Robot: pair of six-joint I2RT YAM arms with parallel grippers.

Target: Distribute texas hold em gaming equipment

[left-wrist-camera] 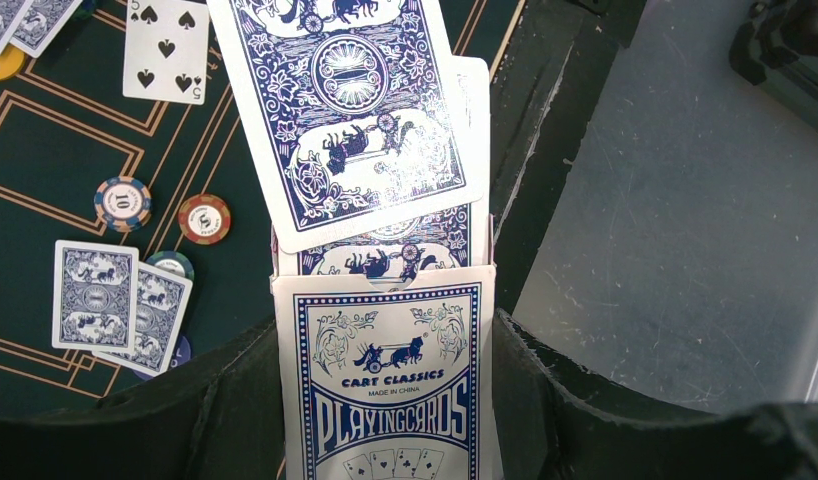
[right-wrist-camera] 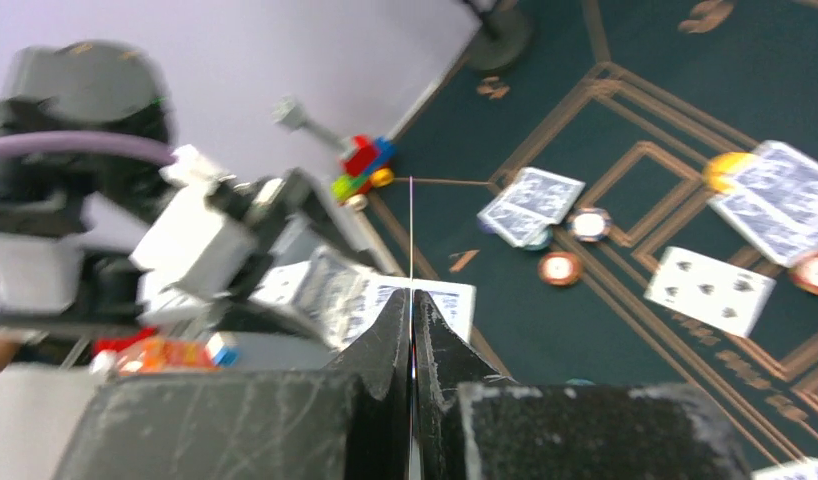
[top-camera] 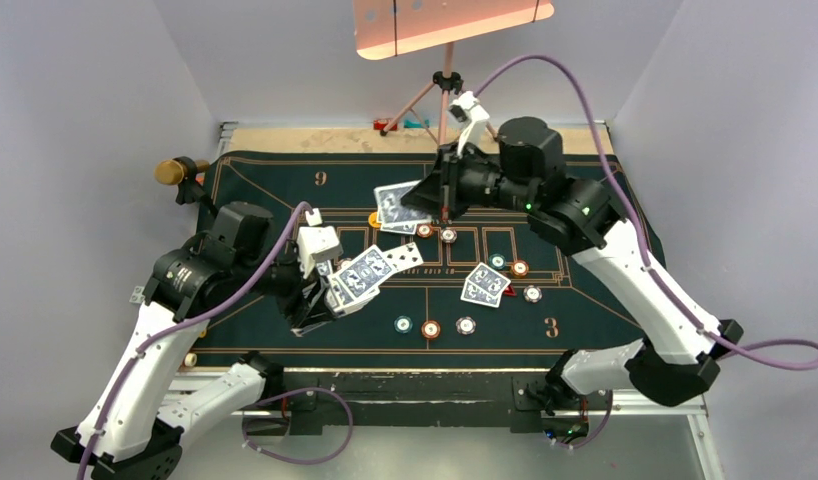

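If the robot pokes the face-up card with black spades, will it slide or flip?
Probably slide: the five of spades lies flat on the felt mat, thin and likely light. Picking it up looks harder, since no edge sticks up to pinch. Held by one end, it might bend.

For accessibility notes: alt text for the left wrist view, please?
A blue-and-white cardboard playing-card box, clamped between the left jaws, has blue-backed white-bordered playing cards sticking from its open top. Beside it on the dark green felt mat lie a face-up five of spades, several round chips and two face-down cards.
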